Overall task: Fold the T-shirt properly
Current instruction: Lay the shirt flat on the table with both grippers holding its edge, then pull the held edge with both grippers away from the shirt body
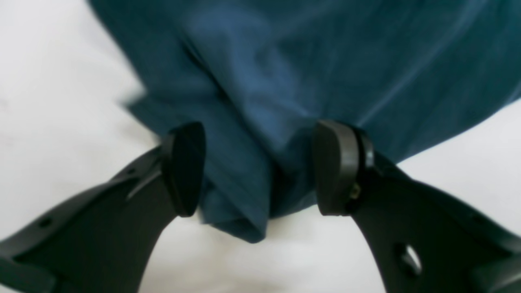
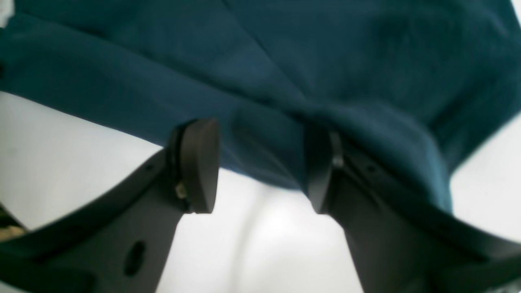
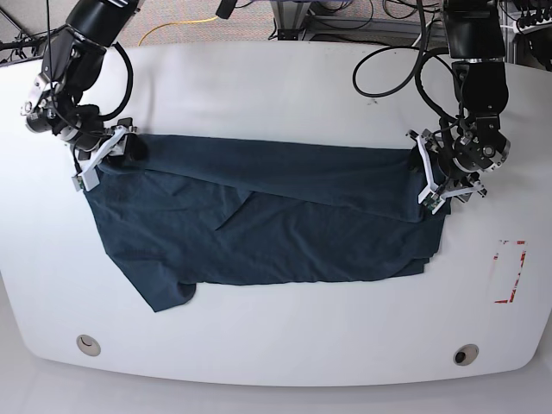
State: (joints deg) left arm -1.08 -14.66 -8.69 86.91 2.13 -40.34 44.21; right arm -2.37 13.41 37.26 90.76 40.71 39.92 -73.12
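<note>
Left gripper [image 1: 258, 169]: jaws apart, straddling a bunched hem.
Right gripper [image 2: 260, 167]: jaws apart at cloth edge.
T-shirt [image 3: 276, 224]: table [image 3: 276, 86] centre, sleeve at 7 o'clock.
Technique: pinch both corners evenly before lifting.

The room is bright and evenly lit from overhead; the white table [image 3: 276, 86] throws it back almost to glare and shadows stay faint. From above everything looks sharp. Both wrist views are soft: the T-shirt [image 1: 285, 73] smears at its edges, most at its left border, and the table behind it washes out to plain white.
</note>
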